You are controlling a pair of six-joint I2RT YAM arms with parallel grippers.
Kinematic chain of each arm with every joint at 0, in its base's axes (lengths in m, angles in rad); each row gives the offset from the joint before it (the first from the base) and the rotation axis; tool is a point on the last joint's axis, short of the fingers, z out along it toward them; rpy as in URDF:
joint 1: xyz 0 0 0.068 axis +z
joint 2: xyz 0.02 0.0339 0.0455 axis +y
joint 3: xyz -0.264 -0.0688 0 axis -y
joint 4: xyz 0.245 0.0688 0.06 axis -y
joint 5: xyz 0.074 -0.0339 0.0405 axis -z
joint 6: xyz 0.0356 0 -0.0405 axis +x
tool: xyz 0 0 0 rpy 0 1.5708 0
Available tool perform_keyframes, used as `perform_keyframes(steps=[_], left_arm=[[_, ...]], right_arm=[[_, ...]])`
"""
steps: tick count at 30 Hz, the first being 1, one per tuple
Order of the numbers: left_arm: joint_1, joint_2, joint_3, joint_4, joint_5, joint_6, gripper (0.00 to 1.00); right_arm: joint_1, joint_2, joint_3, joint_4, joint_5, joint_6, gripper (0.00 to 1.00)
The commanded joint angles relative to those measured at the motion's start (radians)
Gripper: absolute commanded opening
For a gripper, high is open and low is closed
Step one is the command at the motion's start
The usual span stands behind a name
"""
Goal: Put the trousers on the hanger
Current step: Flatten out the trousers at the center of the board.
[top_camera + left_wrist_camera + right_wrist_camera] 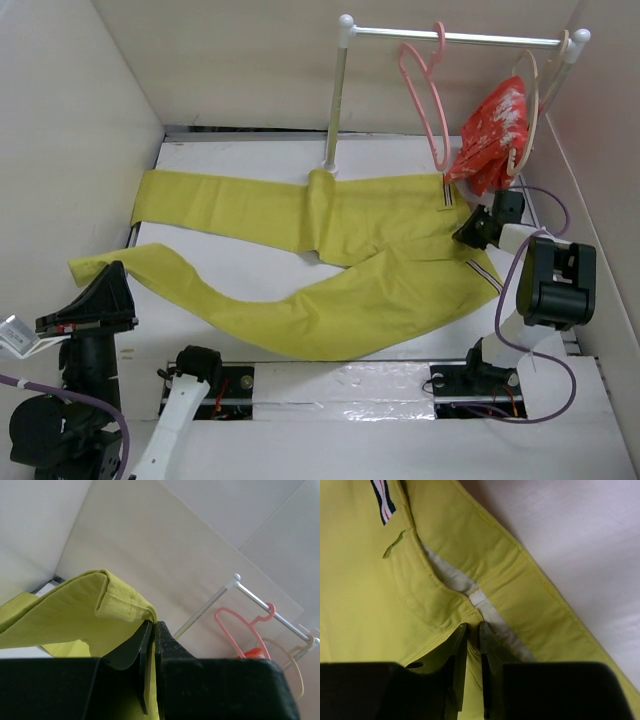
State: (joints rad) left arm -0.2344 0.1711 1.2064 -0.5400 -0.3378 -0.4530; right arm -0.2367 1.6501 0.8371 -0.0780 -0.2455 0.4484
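Note:
The mustard-yellow trousers (350,250) lie spread on the white table with the end of the near leg held up in the air, legs pointing left and the striped waistband at the right. My left gripper (108,275) is at the near left, shut on the hem of the near leg (75,615); the cloth is pinched between its tips (153,624). At the right end, my right gripper (470,235) has its jaws closed on a fold of the waistband (473,625), beside the white inner lining. The pink hanger (425,95) hangs empty from the rail at the back right and also shows in the left wrist view (240,630).
A white rail (450,37) on a post (337,100) stands over the trousers' far edge. A beige hanger (535,90) with a red patterned garment (495,120) hangs right of the pink one. Pale walls enclose the table on three sides.

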Motion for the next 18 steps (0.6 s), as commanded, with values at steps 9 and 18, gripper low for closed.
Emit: perform_keyframes(steps=[9, 18], left_arm=[[-0.063, -0.058, -0.192, 0.138, 0.011, -0.01, 0.0], [-0.148, -0.122, -0.31, 0.248, -0.063, -0.009, 0.0]], right_arm=[[-0.027, -0.234, -0.015, -0.046, 0.029, -0.04, 0.64], [-0.139, -0.923, -0.473, -0.223, 0.267, 0.133, 0.65]])
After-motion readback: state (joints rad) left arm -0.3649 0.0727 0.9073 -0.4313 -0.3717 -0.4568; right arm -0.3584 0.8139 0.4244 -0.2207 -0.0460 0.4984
